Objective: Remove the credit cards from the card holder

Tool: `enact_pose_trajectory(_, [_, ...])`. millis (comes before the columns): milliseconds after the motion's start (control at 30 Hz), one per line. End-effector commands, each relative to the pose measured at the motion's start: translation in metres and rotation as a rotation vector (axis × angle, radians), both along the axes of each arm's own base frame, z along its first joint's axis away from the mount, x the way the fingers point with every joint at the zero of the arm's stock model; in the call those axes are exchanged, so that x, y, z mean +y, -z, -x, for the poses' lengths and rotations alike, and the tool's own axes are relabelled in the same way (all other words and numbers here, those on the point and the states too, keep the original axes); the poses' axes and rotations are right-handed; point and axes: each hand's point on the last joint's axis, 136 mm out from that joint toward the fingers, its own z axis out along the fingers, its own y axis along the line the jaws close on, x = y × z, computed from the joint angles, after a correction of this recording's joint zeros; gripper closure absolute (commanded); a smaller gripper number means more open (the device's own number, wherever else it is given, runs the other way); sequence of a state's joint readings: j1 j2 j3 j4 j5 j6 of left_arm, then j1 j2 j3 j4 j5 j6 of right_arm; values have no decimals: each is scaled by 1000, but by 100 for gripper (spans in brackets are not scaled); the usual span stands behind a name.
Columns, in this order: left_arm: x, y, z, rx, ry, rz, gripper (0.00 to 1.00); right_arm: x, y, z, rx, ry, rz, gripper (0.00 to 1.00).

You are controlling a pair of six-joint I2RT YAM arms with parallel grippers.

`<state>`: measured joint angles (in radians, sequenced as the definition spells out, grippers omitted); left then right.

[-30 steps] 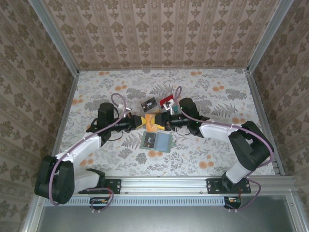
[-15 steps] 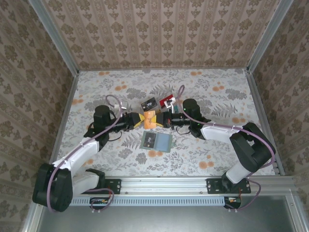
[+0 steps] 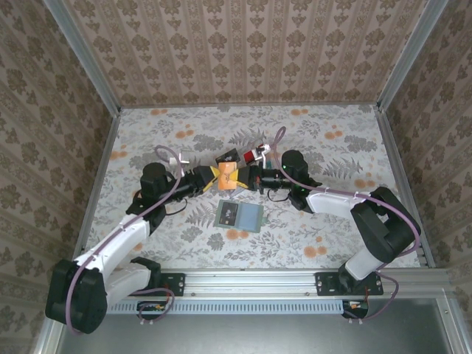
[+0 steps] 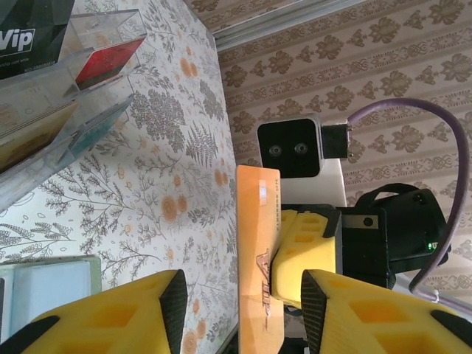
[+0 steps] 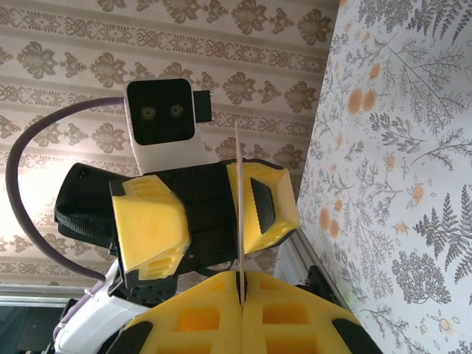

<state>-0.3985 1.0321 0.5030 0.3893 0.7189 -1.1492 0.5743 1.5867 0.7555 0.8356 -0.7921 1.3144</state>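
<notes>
Tan card (image 4: 254, 221) smooth and glossy; yellow fingers (image 4: 369, 317) matt plastic.

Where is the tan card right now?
In the top view, the tan card is held mid-table, pinched by the right gripper, with the open left gripper facing it from the left, just beyond the card holder.

Robot test enclosure, lab-type rig, damask-papered panel walls (image 3: 251, 51), aluminium corner posts (image 3: 81, 55), floral-covered table (image 3: 332, 236), left arm (image 3: 122, 236) and right arm (image 3: 335, 200) bolted to metal rail (image 3: 251, 280).
</notes>
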Motion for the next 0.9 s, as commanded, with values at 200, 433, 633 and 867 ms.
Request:
enact_pose_trajectory(200, [-9, -7, 1, -36, 27, 31, 74, 7, -4, 0, -14, -11, -24, 94])
enact_pose_trajectory(433, [-15, -15, 0, -62, 52, 68, 88, 9, -1, 0, -7, -24, -23, 93])
enact_pose_trajectory(633, [-19, -17, -3, -80, 68, 60, 91, 9, 3, 0, 1, -26, -14, 90])
enact_pose_trajectory(867, [-17, -10, -11, -134, 62, -78, 100, -11, 38, -12, 95, 52, 92, 42])
